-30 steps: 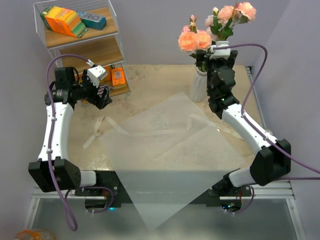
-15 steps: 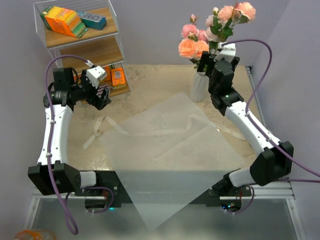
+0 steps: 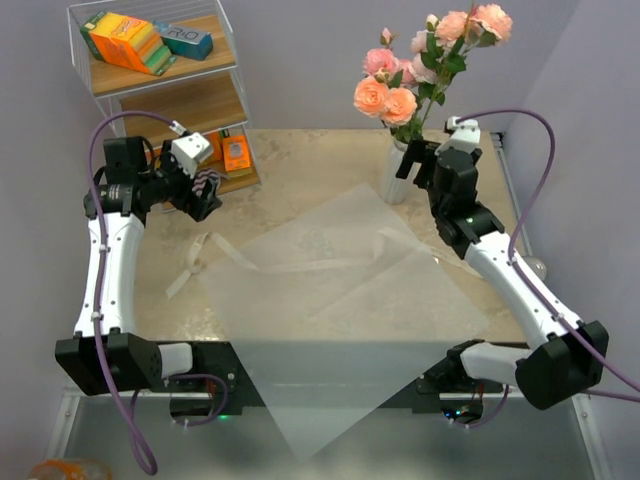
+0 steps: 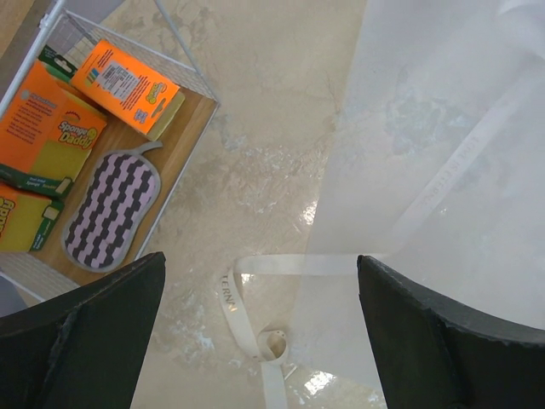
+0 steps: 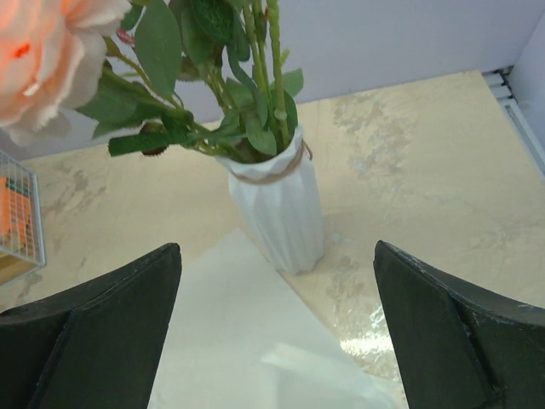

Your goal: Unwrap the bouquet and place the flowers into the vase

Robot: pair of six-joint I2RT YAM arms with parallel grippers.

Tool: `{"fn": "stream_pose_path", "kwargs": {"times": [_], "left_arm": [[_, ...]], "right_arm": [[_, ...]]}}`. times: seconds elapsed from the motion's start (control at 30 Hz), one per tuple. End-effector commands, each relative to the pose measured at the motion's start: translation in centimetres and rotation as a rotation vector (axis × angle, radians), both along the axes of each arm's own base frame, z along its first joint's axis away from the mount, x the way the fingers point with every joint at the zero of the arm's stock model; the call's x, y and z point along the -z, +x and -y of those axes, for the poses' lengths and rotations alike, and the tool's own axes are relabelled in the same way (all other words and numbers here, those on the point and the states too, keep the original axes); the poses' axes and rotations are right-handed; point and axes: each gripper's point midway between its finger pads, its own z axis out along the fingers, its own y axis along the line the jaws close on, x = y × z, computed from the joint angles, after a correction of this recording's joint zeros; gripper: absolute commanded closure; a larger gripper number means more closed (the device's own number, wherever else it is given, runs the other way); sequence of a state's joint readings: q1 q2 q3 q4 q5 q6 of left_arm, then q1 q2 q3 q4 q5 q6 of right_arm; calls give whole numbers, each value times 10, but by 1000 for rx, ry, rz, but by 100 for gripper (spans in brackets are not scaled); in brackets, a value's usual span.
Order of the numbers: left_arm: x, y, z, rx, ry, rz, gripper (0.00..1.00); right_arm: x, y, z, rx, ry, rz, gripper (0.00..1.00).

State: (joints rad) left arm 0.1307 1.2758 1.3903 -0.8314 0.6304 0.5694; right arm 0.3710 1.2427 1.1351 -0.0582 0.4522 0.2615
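The right end effector (image 3: 418,162) hangs just beside the vase (image 5: 278,209), on its right in the overhead view. Its jaws are spread wide with nothing between them. The left end effector (image 4: 261,257) hovers over the left part of the table (image 3: 300,165), close to a wire shelf rack (image 3: 232,70); its jaws are also wide apart and hold nothing.

The vase stands upright at the far side of the table, right of centre, with a thin cord tied round its neck. The flowers (image 3: 398,88) are in it: green stems go down into the narrow neck, and pink and peach blooms with leaves rise well above the rim.

The wrapping paper (image 3: 330,290) lies unfolded and flat on the table. Its far corner reaches just beside the foot of the vase, and its near corner hangs over the table's near edge. The cream ribbon (image 4: 247,311) lies loose, curled on the bare table below the left end effector, with one strip running across the paper. The lowest shelf of the rack holds orange sponge packs (image 4: 128,85) and a striped scrubber (image 4: 111,209)
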Motion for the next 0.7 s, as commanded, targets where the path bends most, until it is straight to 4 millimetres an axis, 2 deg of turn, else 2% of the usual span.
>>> {"fn": "stream_pose_path", "kwargs": {"times": [0.0,0.03,0.07,0.17,0.23,0.27,0.3,0.4,0.53,0.63,0.67], "left_arm": [[-15,2,2,8,-26,33,1],[-9,3,3,12,-32,19,1],[-4,3,4,12,-40,0,1],[8,2,6,6,-63,-21,1],[19,0,7,-6,-80,-41,1],[18,2,7,-8,-84,-27,1],[21,3,7,-21,-95,-36,1],[37,8,5,-47,-102,-74,1],[54,6,4,-57,-108,-122,0],[61,5,3,-72,-109,-124,0],[60,5,3,-71,-109,-119,1]], "right_arm": [[-8,-13,-8,-88,101,15,1],[-6,-14,-8,-83,109,-2,1],[6,-18,-6,-71,105,-59,1],[23,-23,-6,-48,148,-114,1],[45,-29,-14,-65,211,-162,1],[51,-29,-18,-77,238,-167,1],[68,-33,-19,-73,254,-206,1],[101,-45,-17,-38,267,-304,1],[120,-57,-10,-20,248,-346,1],[118,-63,-13,-68,246,-319,1],[110,-63,-15,-81,256,-287,1]]}}
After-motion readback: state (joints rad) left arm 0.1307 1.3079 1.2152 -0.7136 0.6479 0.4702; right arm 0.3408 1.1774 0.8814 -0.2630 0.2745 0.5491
